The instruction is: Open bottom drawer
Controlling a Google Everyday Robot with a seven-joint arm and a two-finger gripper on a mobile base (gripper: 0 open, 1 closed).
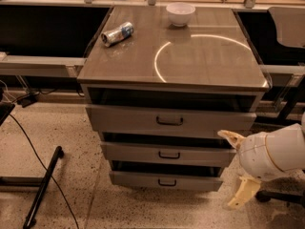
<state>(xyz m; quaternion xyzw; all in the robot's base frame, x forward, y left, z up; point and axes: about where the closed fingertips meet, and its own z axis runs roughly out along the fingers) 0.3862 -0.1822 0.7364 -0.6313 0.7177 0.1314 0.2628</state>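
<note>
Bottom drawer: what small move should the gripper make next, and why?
Probably shift the gripper left and slightly down, toward the handle on the bottom drawer. The gripper hangs open at the right of the drawer stack, touching nothing, and the handle is not yet grasped.

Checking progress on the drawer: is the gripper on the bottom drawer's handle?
No: the gripper hangs open at the right of the picture, apart from the black handle at the centre of the bottom drawer.

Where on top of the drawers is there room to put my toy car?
The whole front half of the cabinet top is bare, in front of the can and bowl. Back edge is busier. The pincer hangs low, right of the bottom drawer, open.
</note>
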